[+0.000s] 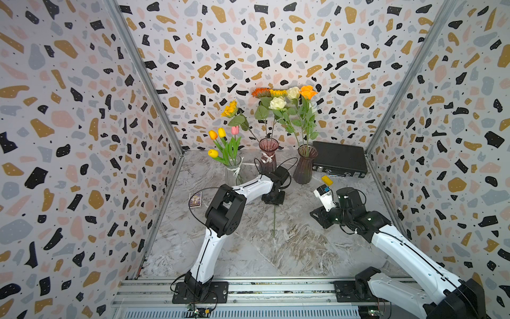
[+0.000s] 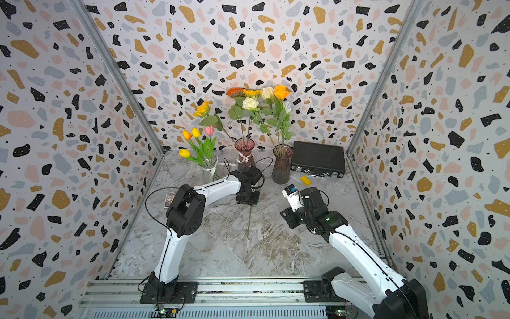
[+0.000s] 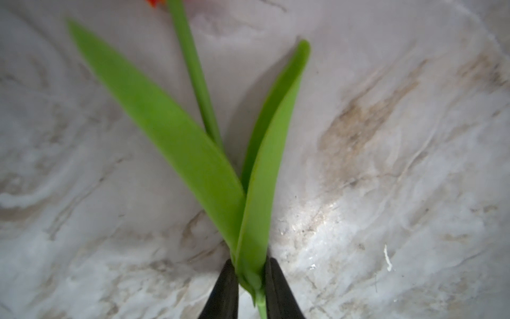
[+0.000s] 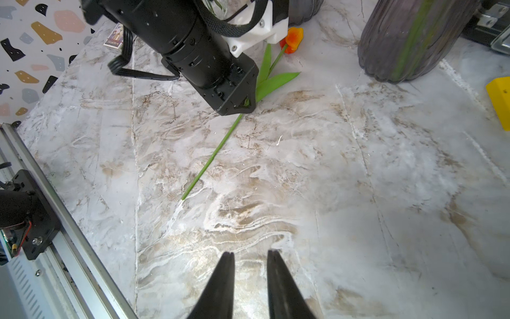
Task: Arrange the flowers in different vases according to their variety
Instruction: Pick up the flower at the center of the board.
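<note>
Grip check, left side.
I see left gripper (image 3: 251, 266) jaws clamped on the orange tulip (image 4: 212, 158) just below its leaves, stem flat on the table (image 4: 358, 193); right gripper (image 4: 251, 254) jaws stand slightly apart.

Both top views look down from high above the rail (image 1: 248, 287) behind the grippers, facing the back wall (image 1: 276, 41). They share almost the whole scene, including the table (image 1: 303, 248) and the vases (image 1: 304, 165). The left wrist camera sits just behind the left gripper (image 3: 249, 276), very near the table, looking along the fingers at the tulip (image 3: 176, 138) ahead of the tips. The right wrist camera sits behind the right gripper (image 4: 250, 256), farther off the table, and takes in the same tulip and the left gripper ahead.
</note>
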